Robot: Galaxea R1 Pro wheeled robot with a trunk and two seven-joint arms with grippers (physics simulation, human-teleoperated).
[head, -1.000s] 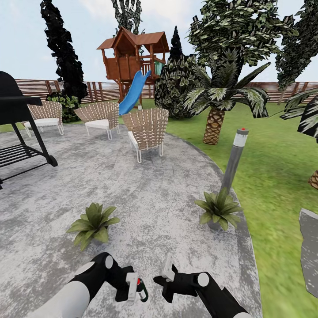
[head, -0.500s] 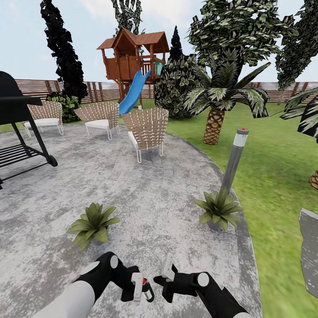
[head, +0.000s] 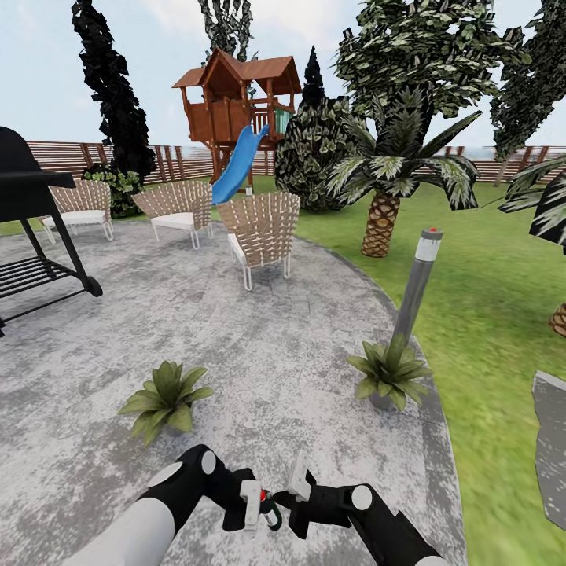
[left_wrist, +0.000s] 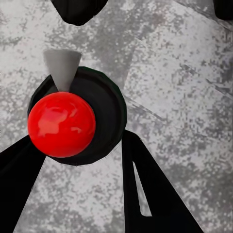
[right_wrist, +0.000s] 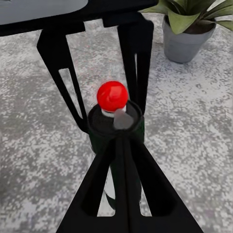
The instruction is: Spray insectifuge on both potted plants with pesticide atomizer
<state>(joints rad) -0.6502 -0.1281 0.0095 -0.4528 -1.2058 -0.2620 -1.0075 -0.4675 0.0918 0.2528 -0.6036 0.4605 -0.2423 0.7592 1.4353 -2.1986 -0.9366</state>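
Two black grippers meet at the lower centre of the head view: the left gripper (head: 253,507) pinches the small dark green bottle with a red ball top (head: 270,511), while the right gripper (head: 292,494) stands beside it, jaws pressed together. Both grey-potted green leaf rosettes (head: 165,395) (head: 389,373) stand on the mottled grey paved patio (head: 236,346).
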